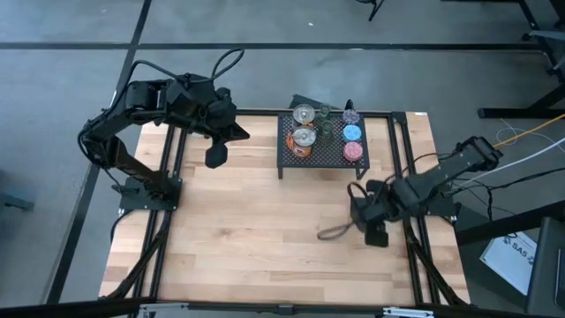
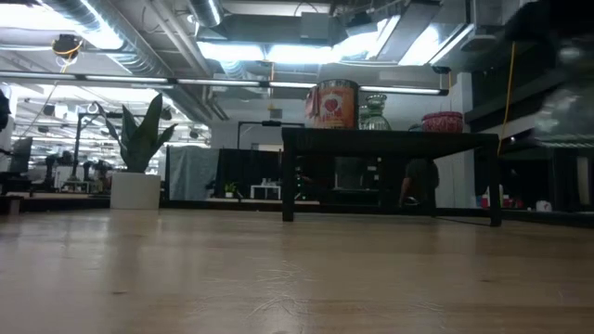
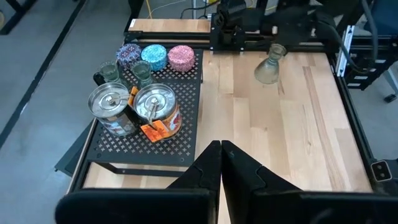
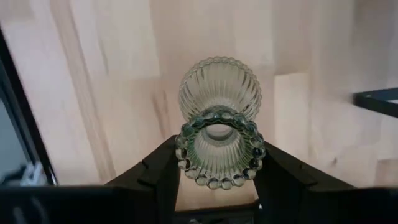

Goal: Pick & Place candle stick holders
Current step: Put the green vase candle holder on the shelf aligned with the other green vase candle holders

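- The right hand [image 4: 217, 180] is clamped on a ribbed, bead-rimmed clear-green glass candle stick holder [image 4: 217, 118], fingers on either side of its beaded rim; it is held well above the right part of the wooden tabletop [image 1: 247, 230], in front of the black mesh rack [image 1: 322, 155]
- I judge this to be the carry step: one holder is in hand and not yet placed
- The next move calls for a steady transfer and a gentle set-down, since glass can slip or tip
- The left hand [image 3: 221, 155] waits with fingers together, raised near the rack's left end
- On the rack stand two silvery-topped cans with orange accents [image 3: 155, 109], two small green glass holders [image 3: 142, 71], and a purple-speckled [image 3: 129, 55], a blue [image 3: 154, 56] and a pink tin [image 3: 181, 56] in a row
- The rack's top is crowded, leaving bare mesh mainly at one end; its frame and legs could catch a low approach
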Robot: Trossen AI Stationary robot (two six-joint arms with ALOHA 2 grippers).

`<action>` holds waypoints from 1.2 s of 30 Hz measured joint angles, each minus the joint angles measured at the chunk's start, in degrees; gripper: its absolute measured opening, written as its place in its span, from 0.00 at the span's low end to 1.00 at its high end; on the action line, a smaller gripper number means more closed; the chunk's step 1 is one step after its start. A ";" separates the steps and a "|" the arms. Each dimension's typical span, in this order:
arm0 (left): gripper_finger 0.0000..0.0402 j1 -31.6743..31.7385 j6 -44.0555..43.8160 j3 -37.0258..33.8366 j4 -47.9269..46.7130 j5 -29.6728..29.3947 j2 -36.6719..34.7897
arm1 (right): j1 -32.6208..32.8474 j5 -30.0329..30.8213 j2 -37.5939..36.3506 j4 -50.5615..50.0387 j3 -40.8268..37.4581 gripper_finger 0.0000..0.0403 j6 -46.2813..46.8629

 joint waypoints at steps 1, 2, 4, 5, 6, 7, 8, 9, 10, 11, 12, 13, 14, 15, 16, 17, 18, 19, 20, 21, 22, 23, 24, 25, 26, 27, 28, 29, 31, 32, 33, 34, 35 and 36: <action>0.02 0.00 0.26 -0.01 0.00 0.02 0.00 | -1.46 0.00 -0.10 -0.29 0.69 0.43 -0.02; 0.01 0.00 0.34 -0.01 0.00 0.00 0.00 | -2.86 0.00 -0.10 -0.56 1.47 0.43 -0.02; 0.01 0.00 0.36 0.01 0.00 0.00 0.00 | -5.39 -0.01 -0.10 -1.35 3.26 0.43 -0.74; 0.01 0.00 0.37 0.00 0.00 0.00 0.00 | -6.61 -0.02 -0.10 -1.44 4.22 0.43 -1.72; 0.00 0.00 0.38 0.01 0.00 0.00 0.00 | -7.81 -0.02 -0.06 -1.32 5.23 0.43 -2.76; 0.00 0.00 0.38 0.00 0.00 0.00 0.00 | -9.06 -0.01 0.09 -1.34 6.32 0.43 -3.78; 0.00 0.00 0.38 0.01 0.00 0.00 0.00 | -10.31 -0.02 0.20 -1.38 7.46 0.43 -4.65; 0.00 0.00 0.38 0.01 0.00 -0.02 0.00 | -11.63 -0.03 0.23 -1.37 8.66 0.43 -5.44; 0.01 0.00 0.38 0.00 0.00 -0.02 0.00 | -13.03 -0.03 0.21 -1.36 9.84 0.43 -5.73; 0.01 0.00 0.38 -0.01 0.00 -0.02 0.00 | -14.53 0.00 0.21 -1.37 10.93 0.43 -5.80; 0.01 0.00 0.39 0.00 0.00 -0.02 0.00 | -16.11 0.00 0.21 -1.44 11.95 0.43 -5.56; 0.02 0.00 0.39 -0.01 0.00 -0.02 0.00 | -17.83 0.00 0.23 -1.85 13.15 0.43 -5.11; 0.02 0.00 0.39 0.00 0.00 -0.04 0.00 | -19.57 -0.02 0.23 -2.45 14.39 0.43 -4.89; 0.02 0.00 0.38 -0.01 0.00 -0.04 0.00 | -21.24 -0.20 0.23 -3.08 15.58 0.43 -4.74; 0.02 0.00 0.39 -0.01 0.00 -0.06 0.00 | -22.95 -0.42 0.23 -3.57 16.81 0.43 -4.70; 0.02 0.00 0.38 -0.01 0.00 -0.05 0.00 | -24.54 -0.55 0.23 -4.11 18.08 0.43 -4.58; 0.02 0.00 0.40 0.01 0.00 -0.07 0.00 | -26.04 -0.55 0.23 -4.65 19.27 0.43 -4.55; 0.01 0.00 0.38 0.01 0.00 -0.07 0.00 | -27.48 -0.62 0.23 -5.09 20.51 0.43 -4.55; 0.01 0.00 0.39 -0.01 0.00 -0.07 0.00 | -28.75 -0.63 0.23 -5.33 21.70 0.43 -4.57; 0.01 0.00 0.39 0.01 0.00 -0.07 0.00 | -29.95 -0.64 0.23 -5.56 22.84 0.43 -4.72; 0.01 0.00 0.40 0.01 0.00 -0.07 0.00 | -31.14 -0.98 0.23 -5.75 23.86 0.43 -5.22; 0.00 0.00 0.38 0.00 0.00 -0.07 0.00 | -32.32 -1.86 0.23 -5.80 24.71 0.43 -5.70; 0.00 0.00 0.39 -0.01 0.00 -0.07 0.00 | -33.44 -2.80 0.23 -5.67 25.40 0.43 -6.34; 0.00 0.00 0.38 0.00 0.00 -0.07 0.00 | -34.40 -3.58 0.29 -5.62 25.96 0.43 -7.17; 0.00 0.00 0.38 0.01 0.00 -0.09 0.00 | -35.22 -4.18 0.58 -5.76 26.50 0.43 -7.78; 0.01 0.00 0.38 -0.01 0.00 -0.09 0.00 | -35.92 -4.56 0.82 -5.87 26.88 0.43 -8.50; 0.01 0.00 0.38 0.00 0.00 -0.09 0.00 | -36.48 -4.69 1.06 -5.98 27.08 0.43 -9.03; 0.01 0.00 0.38 0.01 0.00 -0.09 0.00 | -36.97 -4.73 1.40 -6.15 27.29 0.43 -9.72; 0.01 0.00 0.34 0.01 0.00 -0.09 0.00 | -37.76 -4.76 2.07 -6.02 27.62 0.43 -11.20; 0.01 0.00 0.33 -0.01 0.00 -0.09 0.00 | -38.14 -4.76 2.48 -5.98 27.63 0.43 -11.74; 0.01 0.00 0.33 0.00 0.00 -0.09 0.00 | -38.51 -4.76 3.01 -6.06 27.63 0.43 -12.17; 0.01 0.00 0.36 0.00 0.00 -0.09 0.00 | -38.82 -4.76 3.55 -6.06 27.63 0.43 -12.72; 0.00 0.00 0.36 -0.01 0.00 -0.09 0.00 | -39.16 -4.76 4.13 -6.11 27.63 0.43 -13.34; 0.00 0.00 0.36 0.00 0.00 -0.09 0.00 | -39.50 -4.72 4.70 -6.28 27.63 0.43 -13.85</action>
